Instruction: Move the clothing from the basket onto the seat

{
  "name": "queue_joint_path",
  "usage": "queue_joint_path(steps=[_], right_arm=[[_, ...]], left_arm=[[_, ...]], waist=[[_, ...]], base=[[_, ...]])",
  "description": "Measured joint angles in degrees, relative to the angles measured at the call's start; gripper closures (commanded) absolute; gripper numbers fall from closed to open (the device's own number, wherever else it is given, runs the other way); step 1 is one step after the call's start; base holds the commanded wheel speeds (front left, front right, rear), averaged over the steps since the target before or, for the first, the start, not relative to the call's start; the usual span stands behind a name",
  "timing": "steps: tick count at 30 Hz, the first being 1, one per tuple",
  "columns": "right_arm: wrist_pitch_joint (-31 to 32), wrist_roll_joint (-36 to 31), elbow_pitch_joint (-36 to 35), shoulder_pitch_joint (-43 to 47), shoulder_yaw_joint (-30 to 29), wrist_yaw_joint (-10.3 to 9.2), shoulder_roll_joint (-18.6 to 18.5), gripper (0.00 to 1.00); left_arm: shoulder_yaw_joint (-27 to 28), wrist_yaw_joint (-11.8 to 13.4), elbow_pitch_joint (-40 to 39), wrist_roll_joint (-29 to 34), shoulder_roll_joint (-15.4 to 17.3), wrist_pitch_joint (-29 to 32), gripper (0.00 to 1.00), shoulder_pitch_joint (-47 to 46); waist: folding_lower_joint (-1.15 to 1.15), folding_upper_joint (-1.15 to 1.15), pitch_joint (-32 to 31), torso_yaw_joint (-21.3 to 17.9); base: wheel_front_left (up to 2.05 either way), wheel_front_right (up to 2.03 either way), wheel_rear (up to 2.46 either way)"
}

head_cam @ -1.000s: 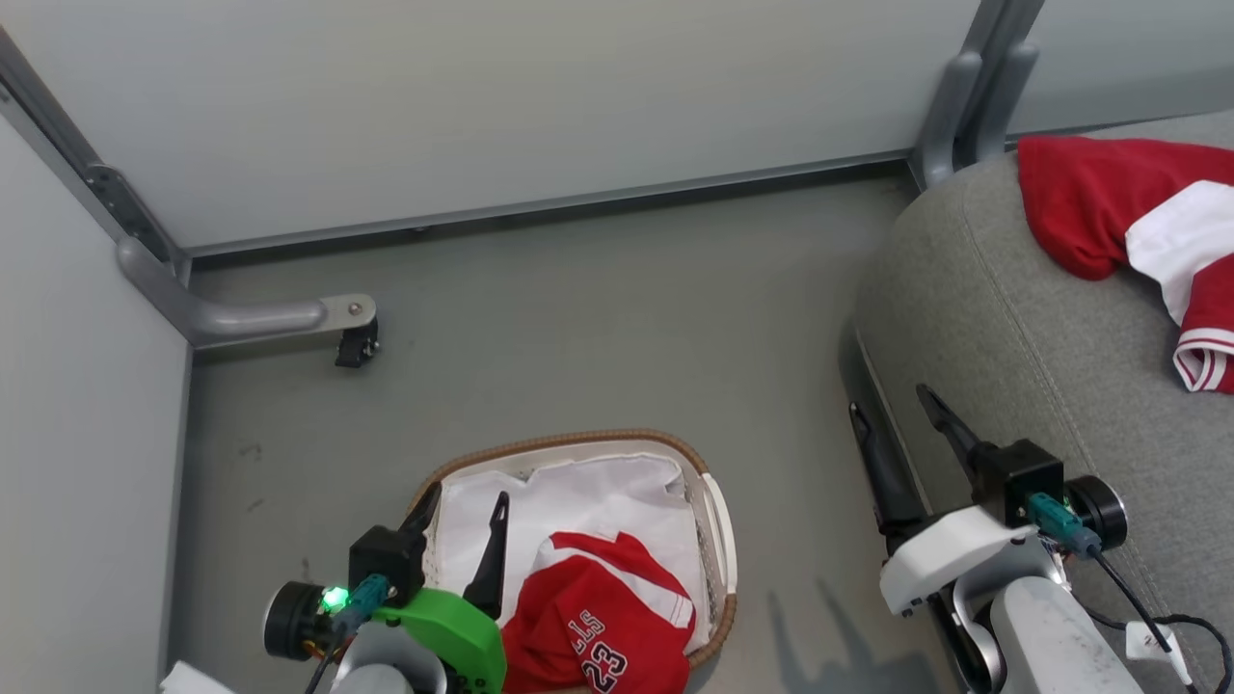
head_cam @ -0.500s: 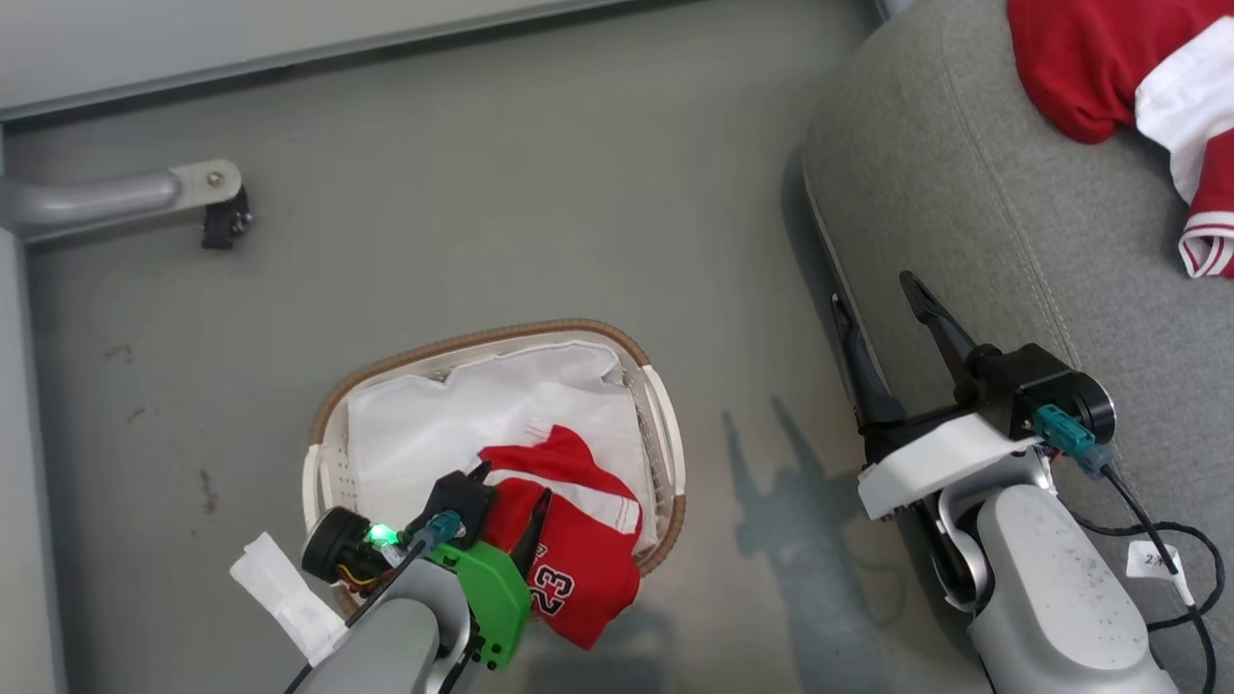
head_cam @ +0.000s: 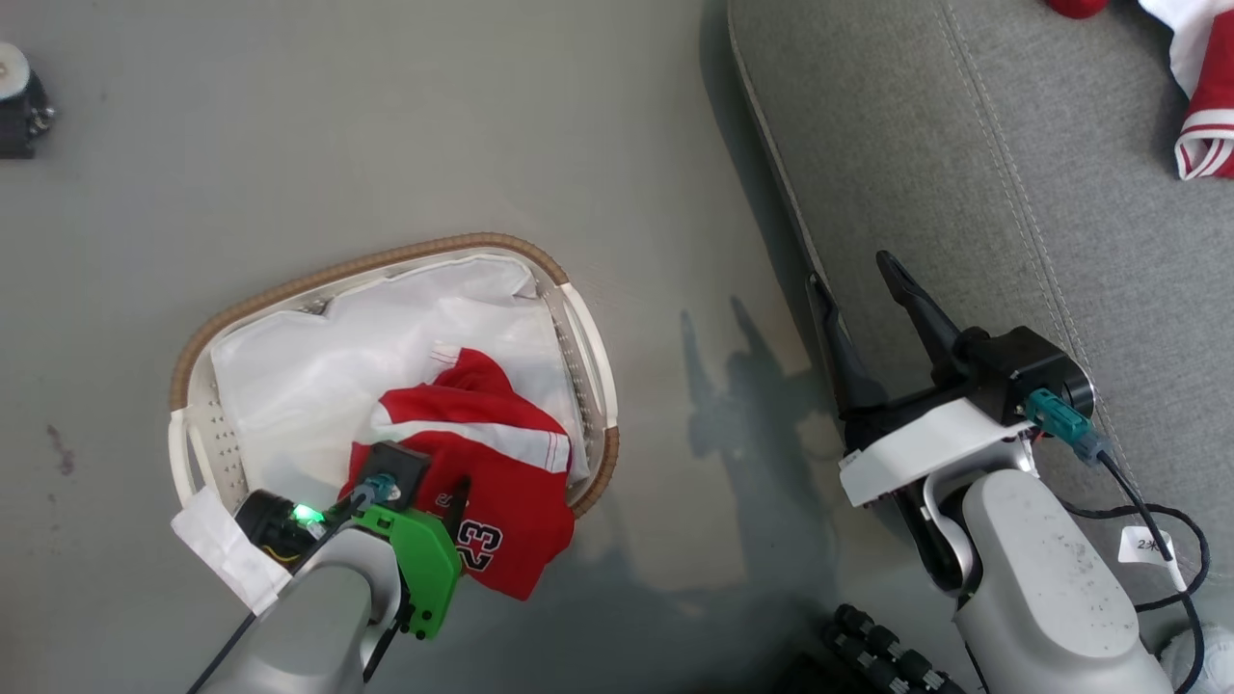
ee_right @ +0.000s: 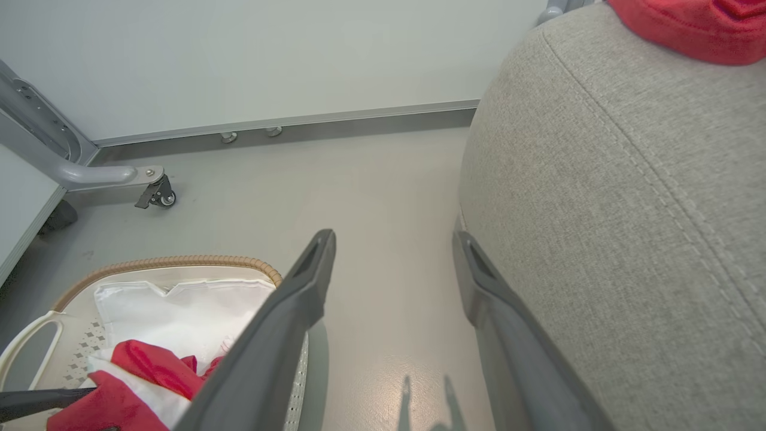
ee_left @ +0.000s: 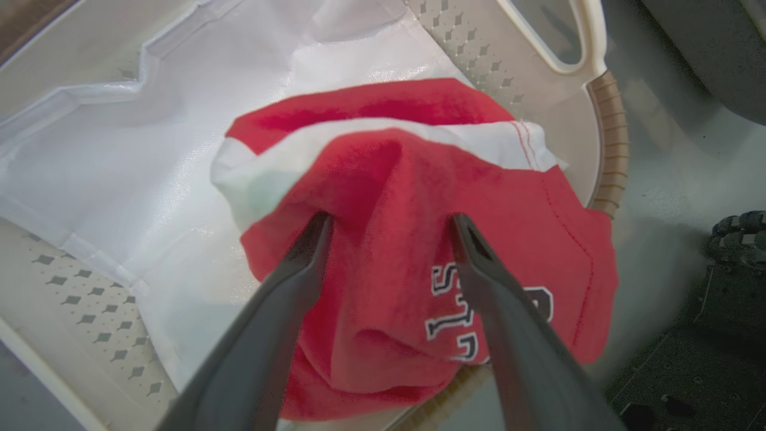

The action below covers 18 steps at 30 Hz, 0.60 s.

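Left wrist view gives what the head view hides: left gripper jaws wide, tips sunk into the jersey, which spills over the basket rim. Two garments, one basket: the second garment lies on the seat, right of the basket. Bare floor between; right gripper there, spread wide, empty.

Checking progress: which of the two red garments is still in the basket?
The jersey with the number 23, lying in the basket on its white lining. The other red garment lies on the grey sofa.
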Motion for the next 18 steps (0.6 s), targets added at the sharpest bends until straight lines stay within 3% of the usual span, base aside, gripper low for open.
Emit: queue_joint_path(steps=[4, 5, 6, 7, 8, 10, 11, 18], right_arm=[[0.00, 0.30, -0.38, -0.80, 0.44, 0.00, -0.01, 0.00], [0.00, 0.48, -0.47, -0.98, 0.60, 0.00, 0.01, 0.00], [0.00, 0.70, -0.60, -1.09, 0.73, 0.00, 0.01, 0.00], [0.00, 0.76, -0.68, -1.24, 0.78, 0.00, 0.01, 0.00], [0.00, 0.78, -0.76, -1.43, 0.79, 0.00, -0.01, 0.00], [0.00, 0.83, -0.82, -1.78, 0.83, 0.00, 0.02, 0.00], [0.00, 0.83, -0.81, -1.84, 0.80, 0.00, 0.01, 0.00], [0.00, 0.55, 0.31, -1.83, 0.49, 0.00, 0.01, 0.00]], left_arm=[[-0.93, -0.01, 1.77, -1.00, 0.48, 0.00, 0.00, -1.94], [-1.27, -0.07, 2.18, -1.03, 0.67, 0.01, 0.06, -2.38], [-1.51, -0.07, 2.69, -1.19, 0.78, 0.01, 0.24, -2.82], [-1.60, -0.07, 3.08, -1.36, 0.82, 0.00, 0.51, -3.14], [-1.79, -0.07, 3.49, -1.76, 0.93, 0.00, 0.57, -3.50], [-2.29, -0.07, 3.94, -2.15, 0.92, -0.07, 0.90, -3.87], [-2.47, -0.07, 4.15, -2.30, 0.88, -0.27, 1.00, -4.06], [-3.46, -0.07, 4.32, -3.67, 0.43, -2.08, 1.00, -4.41]], waist=[[0.00, 0.00, 2.65, -1.42], [0.00, 0.00, 3.28, -1.74], [0.00, 0.00, 3.88, -2.05], [0.00, 0.00, 4.35, -2.30], [0.00, 0.00, 4.88, -2.57], [0.00, 0.00, 5.70, -3.01], [0.00, 0.00, 6.06, -3.20], [0.00, 0.00, 5.77, -3.18]], base=[[0.00, 0.00, 0.00], [0.00, 0.00, 0.00], [0.00, 0.00, 0.00], [0.00, 0.00, 0.00], [0.00, 0.00, 0.00], [0.00, 0.00, 0.00], [0.00, 0.00, 0.00], [0.00, 0.00, 0.00]])
